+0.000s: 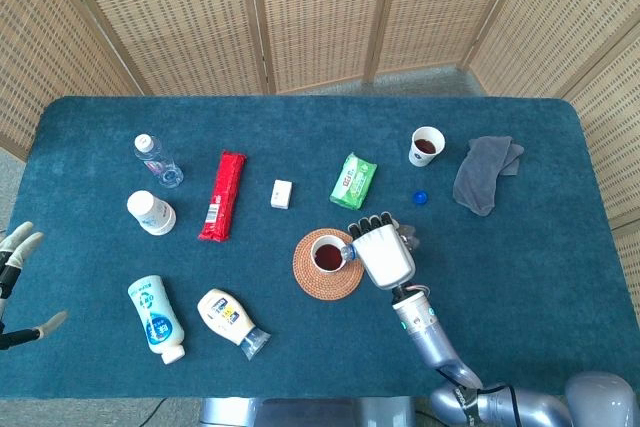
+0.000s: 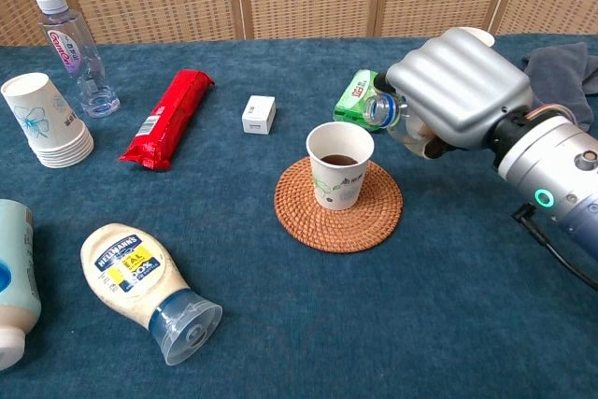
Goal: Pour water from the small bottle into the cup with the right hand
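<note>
A paper cup point(image 2: 339, 164) point(image 1: 327, 253) holding dark liquid stands on a round woven coaster point(image 2: 338, 205) point(image 1: 328, 264). My right hand point(image 2: 455, 88) point(image 1: 381, 254) grips a small clear bottle point(image 2: 390, 115), tipped on its side. The bottle's uncapped mouth point(image 2: 378, 110) point(image 1: 348, 250) points left and hangs just above the cup's right rim. Most of the bottle is hidden under the hand. No stream of water shows. My left hand point(image 1: 15, 272) is at the far left edge of the head view, fingers apart, holding nothing.
Behind the cup lie a green packet point(image 2: 358, 98), a white box point(image 2: 258, 114) and a red packet point(image 2: 166, 118). A capped bottle point(image 2: 78, 54), stacked cups point(image 2: 47, 121), a mayonnaise bottle point(image 2: 144, 290), a second cup point(image 1: 426, 146), a blue cap point(image 1: 421, 196) and a grey cloth point(image 1: 484, 172) sit further off.
</note>
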Controlling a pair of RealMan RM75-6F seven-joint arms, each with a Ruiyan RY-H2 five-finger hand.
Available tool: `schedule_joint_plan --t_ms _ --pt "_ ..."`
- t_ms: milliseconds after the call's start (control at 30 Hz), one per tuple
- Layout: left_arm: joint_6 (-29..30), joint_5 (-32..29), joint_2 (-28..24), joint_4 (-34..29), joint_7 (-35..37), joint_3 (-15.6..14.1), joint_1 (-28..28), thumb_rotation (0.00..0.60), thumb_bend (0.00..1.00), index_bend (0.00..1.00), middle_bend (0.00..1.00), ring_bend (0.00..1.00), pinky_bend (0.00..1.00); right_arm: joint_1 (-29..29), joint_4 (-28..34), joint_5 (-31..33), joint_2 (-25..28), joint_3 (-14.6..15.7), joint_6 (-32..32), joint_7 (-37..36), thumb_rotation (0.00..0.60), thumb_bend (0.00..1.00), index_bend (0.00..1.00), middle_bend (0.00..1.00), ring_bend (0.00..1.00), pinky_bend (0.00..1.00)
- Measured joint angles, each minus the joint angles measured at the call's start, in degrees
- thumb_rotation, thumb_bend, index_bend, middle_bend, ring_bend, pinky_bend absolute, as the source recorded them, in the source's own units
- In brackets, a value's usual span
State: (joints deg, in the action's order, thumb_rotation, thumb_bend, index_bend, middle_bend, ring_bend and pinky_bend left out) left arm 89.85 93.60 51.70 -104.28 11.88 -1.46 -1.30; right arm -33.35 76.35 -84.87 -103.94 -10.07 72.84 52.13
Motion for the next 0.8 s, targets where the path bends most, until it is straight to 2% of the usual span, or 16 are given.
schedule_joint_plan --t_ms 433,800 --pt "-0.3 -0.2 -0.2 0.2 0.6 0.1 -0.2 0.600 0.15 0.00 0.00 0.00 0.00 -1.5 0.8 1.8 -0.7 -0.9 -1.0 5.3 0.600 0.67 0.45 0.69 0.57 0.89" --pt "-0.3 -0.4 -0.3 0.2 0.9 0.2 -0.2 0.600 0.15 0.00 0.00 0.00 0.00 -2.3 -0.1 1.9 -0.9 -0.3 -1.1 8.4 0.600 0.66 0.45 0.69 0.57 0.89"
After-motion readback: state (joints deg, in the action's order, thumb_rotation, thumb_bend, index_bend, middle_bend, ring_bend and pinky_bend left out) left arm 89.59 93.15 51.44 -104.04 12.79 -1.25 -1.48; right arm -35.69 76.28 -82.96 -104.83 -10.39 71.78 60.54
